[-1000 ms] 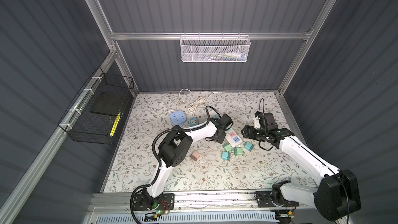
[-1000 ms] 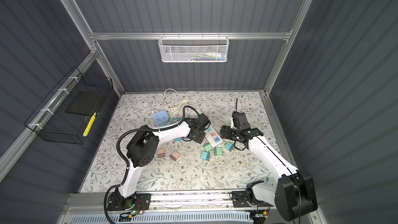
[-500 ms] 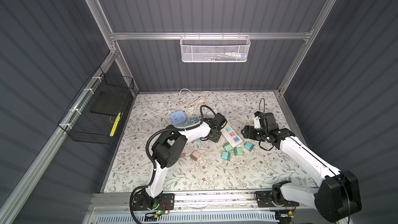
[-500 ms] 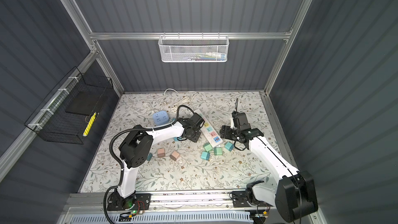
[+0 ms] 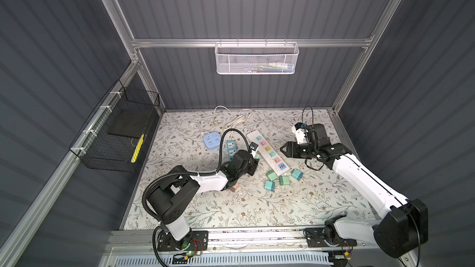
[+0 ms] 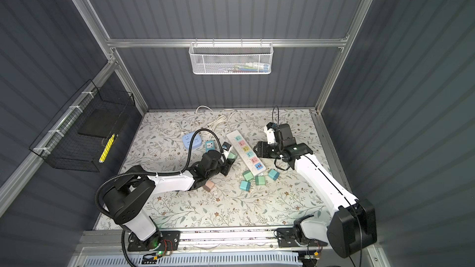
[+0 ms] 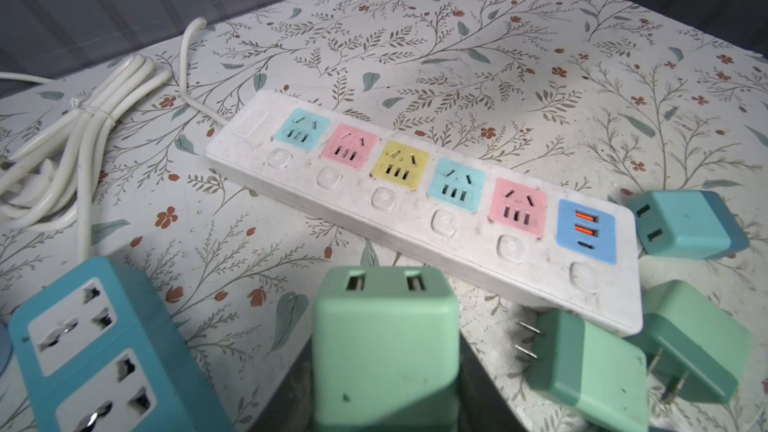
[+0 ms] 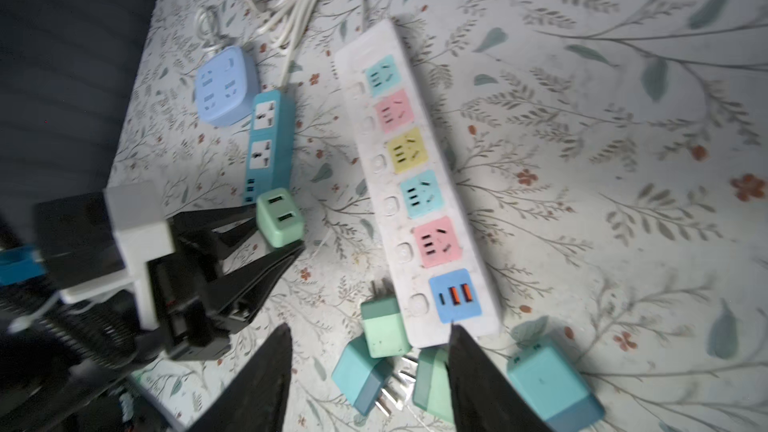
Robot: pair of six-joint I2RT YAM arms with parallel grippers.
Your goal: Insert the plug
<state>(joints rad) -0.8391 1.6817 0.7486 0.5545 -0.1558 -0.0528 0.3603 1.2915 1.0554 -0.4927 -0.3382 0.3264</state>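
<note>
Our left claw (image 8: 277, 229) pinches green plug (image 7: 384, 338), holes end pointing up, crosswise strip (image 7: 415, 201) ahead; right claw (image 8: 370, 328) half wide, empty.

Bare mat (image 5: 257, 209) lay open across the front. Loose chargers (image 5: 284, 180) (prongs out) crowded the power strip (image 5: 267, 148) at its near end. The teal socket block (image 5: 231, 147) and the left gripper (image 8: 277, 231), clamping a green plug (image 7: 386, 338), hemmed its left. Cords (image 5: 235, 120) cluttered the back.

Both top views overhead; wrist cams close, share strip (image 7: 419, 218).
</note>
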